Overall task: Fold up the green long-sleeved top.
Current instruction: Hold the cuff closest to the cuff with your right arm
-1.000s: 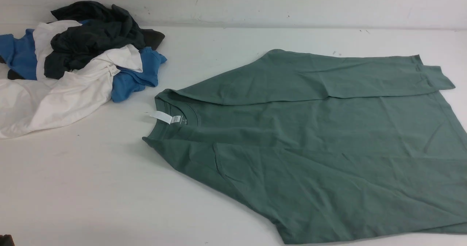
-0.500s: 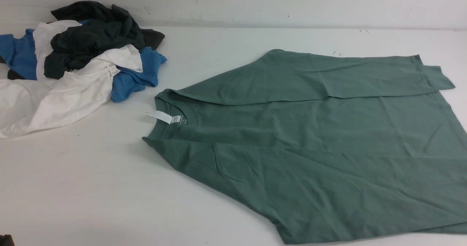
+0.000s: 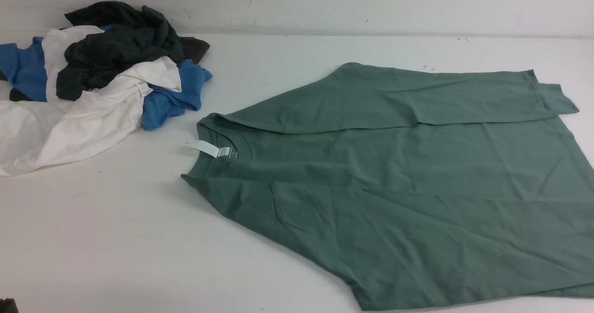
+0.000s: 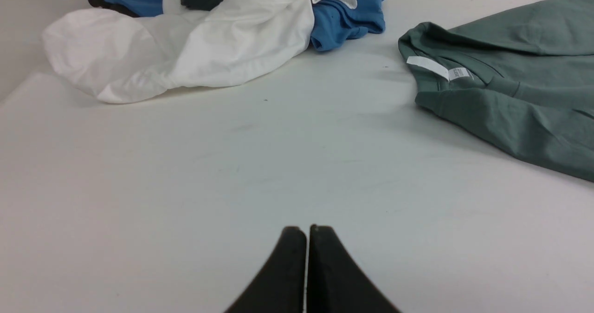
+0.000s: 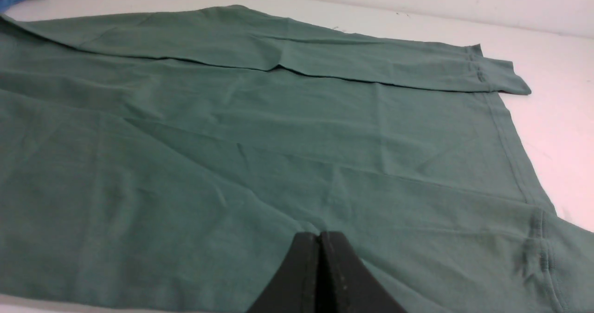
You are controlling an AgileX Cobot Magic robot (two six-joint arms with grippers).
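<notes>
**A:** Where is the green long-sleeved top [image 3: 408, 187]?

**B:** It lies flat on the white table [image 3: 116, 248], toward the robot's right, with the collar and its white tag [image 3: 204, 148] pointing left. The far sleeve [image 3: 417, 101] is laid in along the far side of the body, its cuff poking just past the hem. The near sleeve seems to be turned in too. I read that as the first stage of the fold, with the body not yet doubled over.

**A:** And the heap?

**B:** The pile of dark, white and blue garments [image 3: 97, 81] sits far left, just a small gap away from the top. It is probably kept there so that only the green one gets worked.

**A:** The grippers?

**B:** The left gripper [image 4: 307, 231] hovers over bare table near the collar, fingers pressed together and holding nothing. The right gripper [image 5: 320, 236] hangs above the top's near part, also closed and empty. Both would need to open before they could pinch an edge
</notes>
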